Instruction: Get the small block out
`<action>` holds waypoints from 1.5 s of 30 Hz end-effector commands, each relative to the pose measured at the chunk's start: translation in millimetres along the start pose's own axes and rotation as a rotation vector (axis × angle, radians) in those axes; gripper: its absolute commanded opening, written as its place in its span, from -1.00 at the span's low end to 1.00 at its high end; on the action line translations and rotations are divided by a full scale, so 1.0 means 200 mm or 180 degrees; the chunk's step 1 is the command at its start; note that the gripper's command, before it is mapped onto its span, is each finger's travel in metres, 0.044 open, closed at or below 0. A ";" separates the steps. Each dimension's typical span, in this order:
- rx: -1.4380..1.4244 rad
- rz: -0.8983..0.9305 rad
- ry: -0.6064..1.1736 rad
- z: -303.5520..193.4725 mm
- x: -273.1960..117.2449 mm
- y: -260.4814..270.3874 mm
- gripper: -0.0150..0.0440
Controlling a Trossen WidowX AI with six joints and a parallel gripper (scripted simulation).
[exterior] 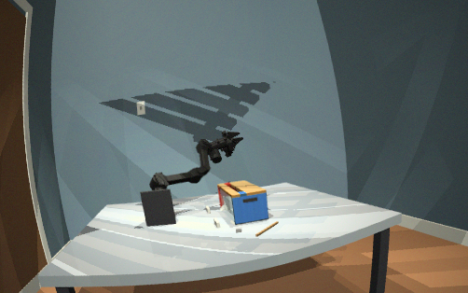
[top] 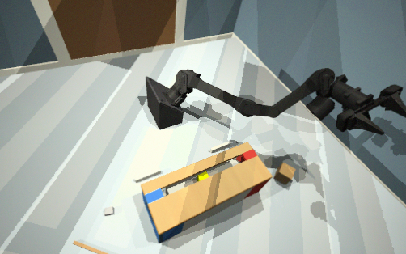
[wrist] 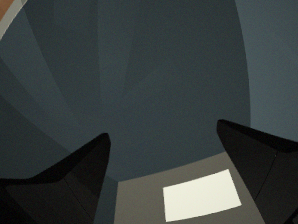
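The box [top: 212, 192] [exterior: 251, 212] has a wooden top with a long slot, one blue end and one red end. A small yellow block [top: 202, 176] shows through the slot, inside the box about midway along. The shelf under it is mostly hidden by the top, and the clear front cannot be made out well. My gripper [top: 397, 124] [exterior: 240, 136] [wrist: 164, 132] is open and empty, raised high and well away from the box, beyond its red end. Only walls, ceiling and a bright panel show between the fingers in the wrist view.
A wooden cube [top: 285, 174] lies just outside the red end. Two pale strips [top: 148, 176] [top: 221, 146] lie along one long side. A small grey piece [top: 109, 211] [exterior: 239, 230] and a wooden stick [top: 89, 247] [exterior: 267, 229] lie off the blue end.
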State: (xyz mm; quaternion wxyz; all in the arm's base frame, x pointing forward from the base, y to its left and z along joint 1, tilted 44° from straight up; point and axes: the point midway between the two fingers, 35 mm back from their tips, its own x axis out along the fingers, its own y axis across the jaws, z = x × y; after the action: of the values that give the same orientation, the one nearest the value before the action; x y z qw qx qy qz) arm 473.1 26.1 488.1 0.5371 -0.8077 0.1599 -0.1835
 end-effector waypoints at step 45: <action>0.2030 -0.1873 0.1667 -2.39 -1.45 -0.35 0.86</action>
State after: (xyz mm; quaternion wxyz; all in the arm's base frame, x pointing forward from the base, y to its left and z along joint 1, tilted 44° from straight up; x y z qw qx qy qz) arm 12.4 -165.4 706.4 0.5982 -0.5749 -0.0244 -0.5578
